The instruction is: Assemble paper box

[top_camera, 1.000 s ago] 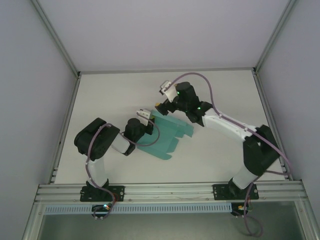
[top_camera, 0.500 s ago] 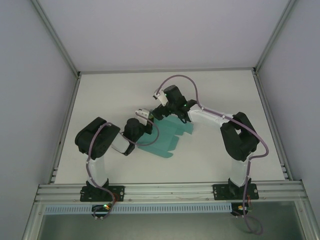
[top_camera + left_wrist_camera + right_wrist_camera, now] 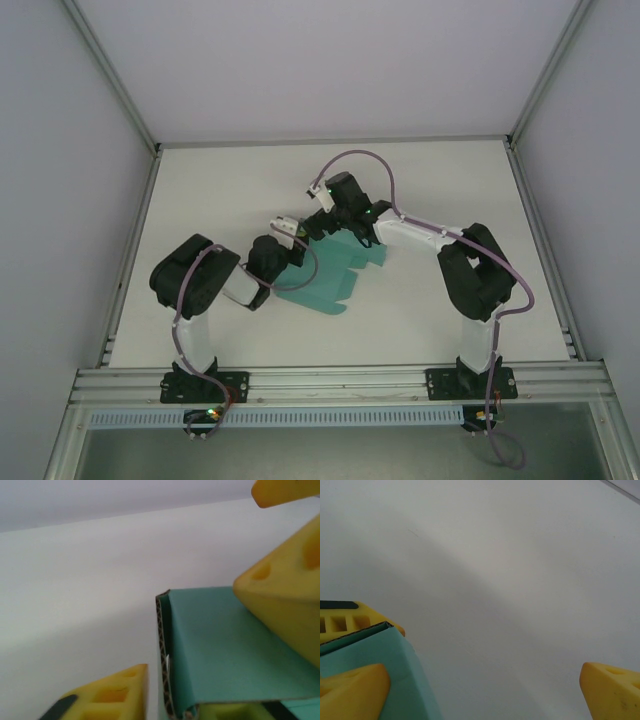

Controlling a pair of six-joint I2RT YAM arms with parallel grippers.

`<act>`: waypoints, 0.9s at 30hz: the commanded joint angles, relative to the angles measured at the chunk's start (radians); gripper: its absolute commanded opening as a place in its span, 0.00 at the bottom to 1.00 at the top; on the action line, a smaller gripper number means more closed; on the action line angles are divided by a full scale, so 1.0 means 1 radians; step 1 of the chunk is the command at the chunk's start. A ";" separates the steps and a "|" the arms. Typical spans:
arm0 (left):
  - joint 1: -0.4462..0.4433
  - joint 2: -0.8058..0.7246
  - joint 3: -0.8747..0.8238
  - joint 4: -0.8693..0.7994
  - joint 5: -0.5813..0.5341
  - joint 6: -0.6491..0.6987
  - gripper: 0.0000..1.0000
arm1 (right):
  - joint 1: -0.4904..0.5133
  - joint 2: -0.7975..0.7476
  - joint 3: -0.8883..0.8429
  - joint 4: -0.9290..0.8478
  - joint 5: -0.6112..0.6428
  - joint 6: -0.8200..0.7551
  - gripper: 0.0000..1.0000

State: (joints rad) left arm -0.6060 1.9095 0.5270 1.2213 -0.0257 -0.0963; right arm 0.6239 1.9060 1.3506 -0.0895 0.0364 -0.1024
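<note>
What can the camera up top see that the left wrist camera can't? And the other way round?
From the top: the whole left arm and right arm, the white table, and the full shape of the green paper box with its flaps. From the left wrist: the wavy corrugated edge of the card, very close up. Both: the paper box, and the right end effector over its corner, its yellow fingers looking big in the wrist view.

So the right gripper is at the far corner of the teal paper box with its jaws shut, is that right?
Not quite: the right gripper is at that corner of the teal paper box, but its jaws stand wide open, as the right wrist view shows.
</note>
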 commanded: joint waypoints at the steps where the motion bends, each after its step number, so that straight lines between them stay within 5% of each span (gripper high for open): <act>1: 0.000 0.003 0.062 -0.063 -0.003 0.067 0.06 | 0.020 0.045 -0.061 -0.145 -0.076 -0.004 1.00; 2: 0.000 0.009 0.073 -0.081 -0.017 0.067 0.00 | 0.020 0.041 -0.062 -0.143 -0.087 -0.003 1.00; 9: -0.012 0.009 0.056 -0.099 -0.207 0.075 0.00 | 0.017 -0.023 -0.080 -0.130 -0.054 0.050 1.00; 19: -0.015 -0.207 -0.009 -0.273 -0.280 -0.071 0.00 | 0.007 -0.397 -0.200 -0.192 0.218 0.196 1.00; 27: -0.027 -0.364 -0.012 -0.454 -0.290 -0.111 0.00 | -0.063 -0.566 -0.333 -0.236 0.187 0.230 1.00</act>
State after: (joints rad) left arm -0.6270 1.5829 0.5232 0.8494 -0.2958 -0.1734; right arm 0.5838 1.3369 1.0538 -0.2737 0.2207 0.0914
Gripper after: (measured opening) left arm 0.079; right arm 0.995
